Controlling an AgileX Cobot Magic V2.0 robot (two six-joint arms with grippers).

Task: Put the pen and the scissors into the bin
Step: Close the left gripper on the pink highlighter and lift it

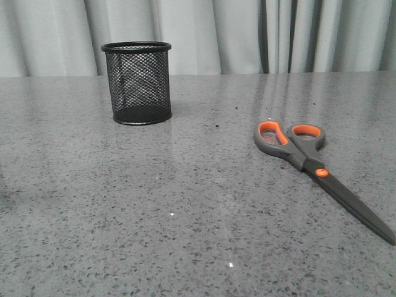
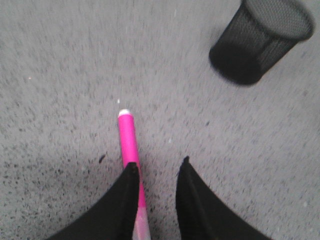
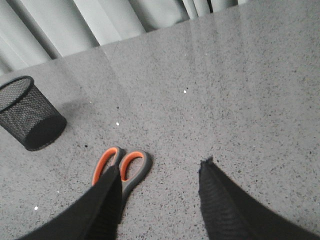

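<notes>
The pink pen (image 2: 128, 140) with its white tip shows only in the left wrist view. It lies on the grey table, passing under the inner edge of one finger of my left gripper (image 2: 158, 162), which is open with a clear gap between the jaws. The black mesh bin (image 1: 137, 83) stands upright at the back left and looks empty; it also shows in the left wrist view (image 2: 260, 40). The scissors (image 1: 309, 161) lie flat at the right, handles toward the bin. My right gripper (image 3: 160, 165) is partly open above the scissors' handles (image 3: 131, 167). Neither gripper shows in the front view.
The grey speckled table (image 1: 185, 216) ends at pale curtains (image 1: 247, 34) along the back. The bin also shows in the right wrist view (image 3: 30, 115), to the side of the scissors' handles.
</notes>
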